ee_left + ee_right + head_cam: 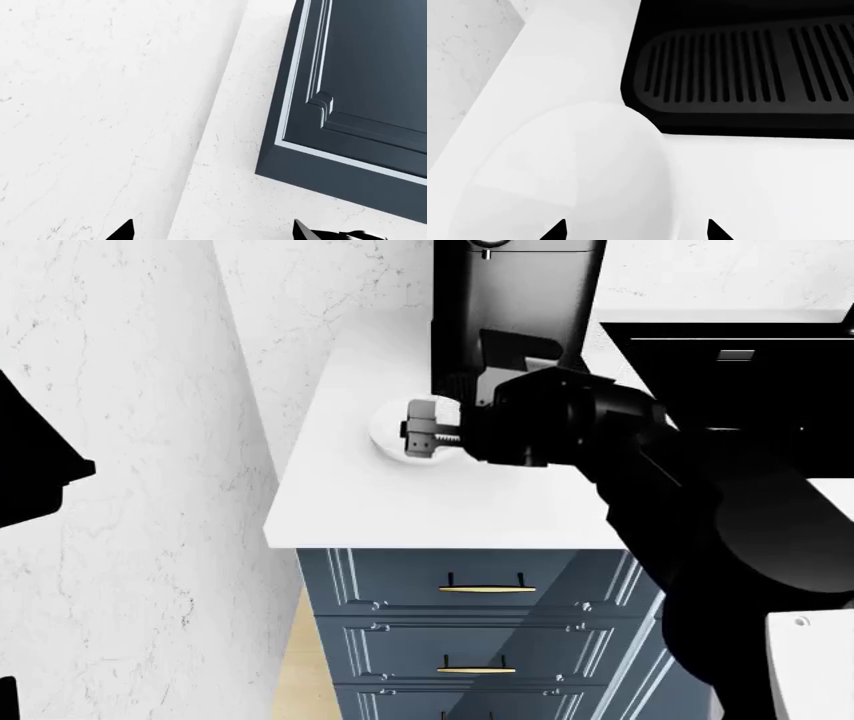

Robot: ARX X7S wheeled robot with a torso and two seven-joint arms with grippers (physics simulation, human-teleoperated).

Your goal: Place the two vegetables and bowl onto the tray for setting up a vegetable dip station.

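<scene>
The white bowl [388, 426] sits on the white counter [400, 510], near its left end and in front of the black coffee machine [514, 300]. My right gripper [422, 428] is right at the bowl. In the right wrist view the bowl [574, 175] fills the lower left, and the right gripper [635, 231] is open with the bowl's rim running between its two dark tips. My left gripper [213, 231] is open and empty, facing a marble wall [100, 100] and a cabinet door [373, 75]. The two vegetables and the tray are out of view.
The coffee machine's slotted drip grate [740, 65] lies just beyond the bowl. Dark blue drawers with gold handles [487, 588] are below the counter. A marble wall [134, 390] stands to the left, and my left arm [27, 470] shows at that edge.
</scene>
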